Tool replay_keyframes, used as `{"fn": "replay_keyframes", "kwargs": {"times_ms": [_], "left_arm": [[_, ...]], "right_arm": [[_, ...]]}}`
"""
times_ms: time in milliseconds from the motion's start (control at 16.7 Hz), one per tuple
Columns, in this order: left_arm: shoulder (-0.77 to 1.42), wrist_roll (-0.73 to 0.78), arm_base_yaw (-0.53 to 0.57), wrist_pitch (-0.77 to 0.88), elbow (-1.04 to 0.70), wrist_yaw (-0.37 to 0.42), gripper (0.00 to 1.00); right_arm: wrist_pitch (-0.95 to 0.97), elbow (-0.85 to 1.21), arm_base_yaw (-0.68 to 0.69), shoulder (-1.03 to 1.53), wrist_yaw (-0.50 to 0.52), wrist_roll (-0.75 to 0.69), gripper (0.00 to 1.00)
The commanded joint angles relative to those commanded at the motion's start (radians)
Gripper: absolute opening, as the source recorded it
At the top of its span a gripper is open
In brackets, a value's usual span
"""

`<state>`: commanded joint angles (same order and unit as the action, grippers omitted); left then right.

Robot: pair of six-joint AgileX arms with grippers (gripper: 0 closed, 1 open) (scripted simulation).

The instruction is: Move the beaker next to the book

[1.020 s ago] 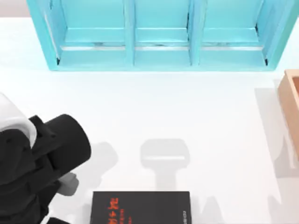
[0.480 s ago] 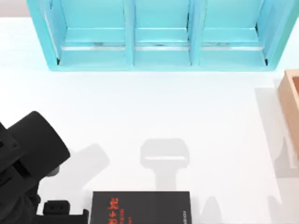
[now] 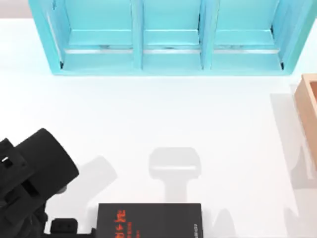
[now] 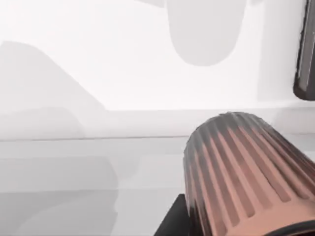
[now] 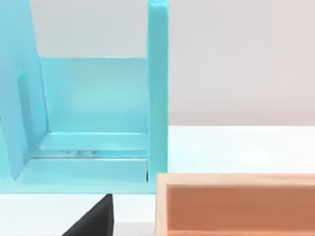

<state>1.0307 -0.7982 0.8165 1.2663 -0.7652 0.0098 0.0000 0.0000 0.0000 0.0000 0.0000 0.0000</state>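
Observation:
The book (image 3: 148,221), black with red-orange lettering, lies flat at the table's front edge, cut off by the top view's lower border. My left arm fills the front left corner. Its gripper (image 3: 69,226) sits low, just left of the book's left side. In the left wrist view the beaker (image 4: 241,172), a ribbed pinkish-brown cylinder with a dark rim, is tilted very close to the lens, over the white table (image 4: 123,64). I cannot tell whether the gripper grips it. In the top view the arm hides the beaker.
A cyan shelf unit (image 3: 168,39) with three bays spans the back of the table (image 3: 198,114). A tan wooden box (image 3: 308,114) stands at the right edge, also seen up close as the box (image 5: 236,206) before the shelf (image 5: 98,113). A dark strip (image 4: 305,59) borders the left wrist view.
My left arm swung left and toward the table's front, then shifted slightly more forward. Its gripper came into view beside the book's left side. The book stayed put.

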Motion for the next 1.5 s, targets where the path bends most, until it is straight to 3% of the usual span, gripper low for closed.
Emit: {"fn": "replay_keyframes", "kwargs": {"times_ms": [300, 600, 1380, 1500], "left_arm": [[0.017, -0.001, -0.003, -0.191, 0.160, 0.000, 0.00], [0.022, -0.003, -0.003, -0.206, 0.175, -0.001, 0.00], [0.022, -0.003, -0.003, -0.206, 0.175, -0.001, 0.98], [0.022, -0.003, -0.003, -0.206, 0.175, -0.001, 1.00]], "right_arm": [[0.000, 0.000, 0.000, 0.000, 0.000, 0.000, 1.00], [0.000, 0.000, 0.000, 0.000, 0.000, 0.000, 1.00], [0.000, 0.000, 0.000, 0.000, 0.000, 0.000, 1.00], [0.000, 0.000, 0.000, 0.000, 0.000, 0.000, 1.00]]}}
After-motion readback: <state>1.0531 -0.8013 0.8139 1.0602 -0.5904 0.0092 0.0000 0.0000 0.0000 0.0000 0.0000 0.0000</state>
